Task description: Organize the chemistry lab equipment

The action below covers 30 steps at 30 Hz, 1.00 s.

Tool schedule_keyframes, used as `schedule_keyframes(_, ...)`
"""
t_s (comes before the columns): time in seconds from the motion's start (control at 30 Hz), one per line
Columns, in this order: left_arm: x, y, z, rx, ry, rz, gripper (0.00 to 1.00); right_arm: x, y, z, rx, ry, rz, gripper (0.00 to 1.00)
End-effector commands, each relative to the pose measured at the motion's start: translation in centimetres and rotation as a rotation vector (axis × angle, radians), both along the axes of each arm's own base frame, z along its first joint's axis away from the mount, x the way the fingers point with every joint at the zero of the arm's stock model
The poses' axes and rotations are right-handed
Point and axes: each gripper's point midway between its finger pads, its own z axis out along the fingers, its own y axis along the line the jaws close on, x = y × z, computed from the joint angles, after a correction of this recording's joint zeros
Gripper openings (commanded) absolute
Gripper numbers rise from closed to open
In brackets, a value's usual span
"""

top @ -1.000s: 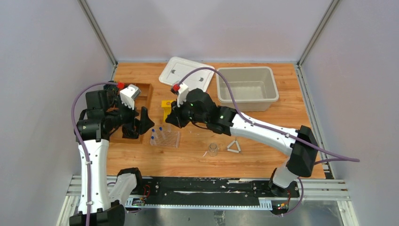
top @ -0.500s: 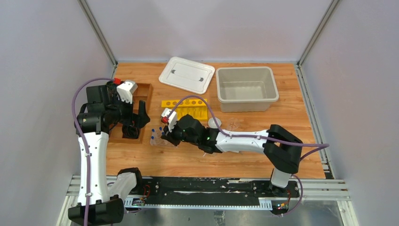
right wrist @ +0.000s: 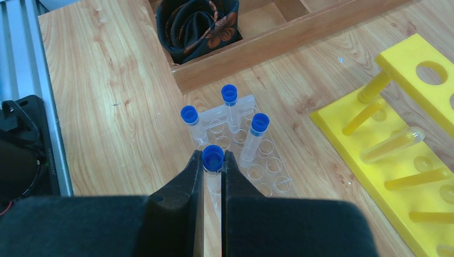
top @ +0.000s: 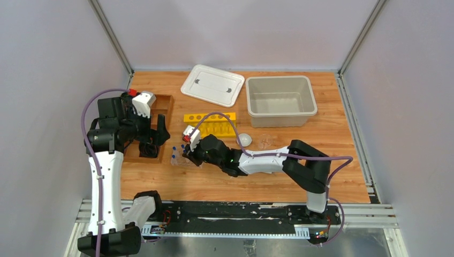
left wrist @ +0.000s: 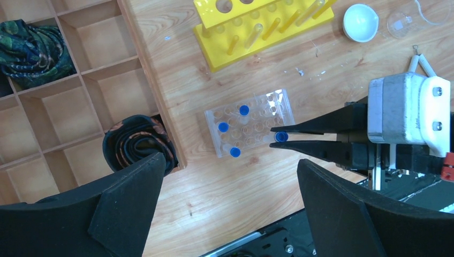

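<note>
- The overhead view is bright and even; soft light comes from above onto the orange-brown wooden surface [top: 214, 184] and the pale grey walls.
- Shadows there are faint and short, lying close under the arms.
- The silver corner posts [top: 110, 35] lean outward toward the top, a wide-lens distortion.
- In the left wrist view the surface is sharp, but the black jaws of the left gripper [left wrist: 230, 160] are soft and dark, almost without detail.
- The white open bowl [left wrist: 360, 22] looks very bright there.
- In the right wrist view the small clear blue-capped tube [right wrist: 213, 158] is sharp; the jaws of the right gripper [right wrist: 213, 154] blur toward the bottom edge.
- The yellow plastic rack [right wrist: 399, 56] shows only soft shadows beside its pegs.
</note>
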Motion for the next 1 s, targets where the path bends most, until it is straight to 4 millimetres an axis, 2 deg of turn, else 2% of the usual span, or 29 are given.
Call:
schedule_keyframes(0.0,0.0,0.0,1.0,0.003,-0.040,-0.002,1.00,0.2,0.3,-0.5,0.009,-0.034,-0.027,0.00)
schedule_keyframes(0.2,0.0,0.0,1.1,0.011,-0.046,-0.003,1.00,0.2,0.1,-2.0,-0.013,-0.013,-0.036,0.00)
schedule_keyframes(0.97,0.1,0.0,1.2,0.013,-0.050,-0.006,1.00,0.1,-0.4,-5.2,-0.056,0.012,-0.045,0.00)
